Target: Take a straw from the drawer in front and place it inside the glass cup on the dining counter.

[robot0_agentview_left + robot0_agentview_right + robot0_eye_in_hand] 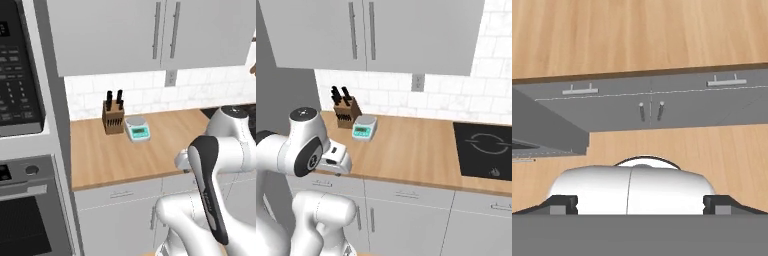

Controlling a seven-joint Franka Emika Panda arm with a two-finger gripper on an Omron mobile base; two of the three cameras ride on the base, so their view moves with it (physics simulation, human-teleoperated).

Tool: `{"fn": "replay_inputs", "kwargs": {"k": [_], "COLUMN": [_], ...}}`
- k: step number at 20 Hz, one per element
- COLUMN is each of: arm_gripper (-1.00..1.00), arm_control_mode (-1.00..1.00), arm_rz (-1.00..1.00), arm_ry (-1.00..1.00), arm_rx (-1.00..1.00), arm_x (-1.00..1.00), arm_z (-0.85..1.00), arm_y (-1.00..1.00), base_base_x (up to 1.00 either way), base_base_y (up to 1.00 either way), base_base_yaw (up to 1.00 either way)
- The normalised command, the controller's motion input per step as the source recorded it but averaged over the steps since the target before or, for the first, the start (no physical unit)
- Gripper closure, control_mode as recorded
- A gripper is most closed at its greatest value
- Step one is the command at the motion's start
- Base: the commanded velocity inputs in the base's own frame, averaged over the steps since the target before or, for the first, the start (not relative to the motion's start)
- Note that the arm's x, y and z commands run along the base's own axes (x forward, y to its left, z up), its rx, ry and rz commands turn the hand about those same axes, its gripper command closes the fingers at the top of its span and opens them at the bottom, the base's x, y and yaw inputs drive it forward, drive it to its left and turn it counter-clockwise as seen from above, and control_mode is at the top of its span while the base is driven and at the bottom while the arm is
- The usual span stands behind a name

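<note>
Wooden worktop fills the middle of what we're seeing, so let's call it the table point(110, 155): light wood, running along a white-tile backsplash under grey wall cabinets point(371, 35) with vertical handles. Near the table's back left corner stands a knife block point(113, 118) with dark handles sticking up, and just beside it, a touch toward the front, sits a small white kitchen scale point(137, 129) with a green display. From the right base view we also pick up a black cooktop point(485, 149) set into the table's right end, well apart from the scale. Now the thing we care about: below the table's front edge runs a row of shallow light-grey fronts, and the drawer point(119, 194) with its slim horizontal silver handle sits right under that edge, front flush with its neighbours, so it is closed. In the hand view we're looking along the arm's own body at those same fronts, with two horizontal bar handles and a pair of short vertical ones between them. The pincer point(640, 204) shows its two dark fingertips point(562, 204) far out at either side of that view, so it's spread wide with nothing between them, well apart from the drawer.
</note>
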Motion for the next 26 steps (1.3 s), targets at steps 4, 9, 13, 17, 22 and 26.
{"fn": "replay_inputs", "kwargs": {"k": [4, 9, 13, 17, 22, 26], "arm_gripper": [-1.00, -1.00, -1.00, -1.00, -1.00, -1.00], "arm_control_mode": [1.00, 1.00, -1.00, -1.00, -1.00, -1.00], "arm_rz": [0.00, 0.00, -0.01, -0.31, -0.55, -0.38], "arm_ry": [0.00, 0.00, 0.00, 0.00, 0.02, -0.06], "arm_rx": [0.00, 0.00, 0.00, 0.14, 0.36, 0.32], "arm_x": [0.00, 0.00, 0.00, -0.18, -0.12, -0.22], "arm_z": [0.00, 0.00, 0.00, 0.00, 0.00, -0.18], "arm_y": [0.00, 0.00, 0.01, -0.33, -0.92, -1.00], "base_base_x": [0.00, 0.00, 0.00, 0.00, 0.00, 0.00], "base_base_y": [0.63, 0.39, 0.07, 0.00, 0.00, 0.00], "base_base_yaw": [0.00, 0.00, 0.00, 0.00, 0.00, 0.00]}}
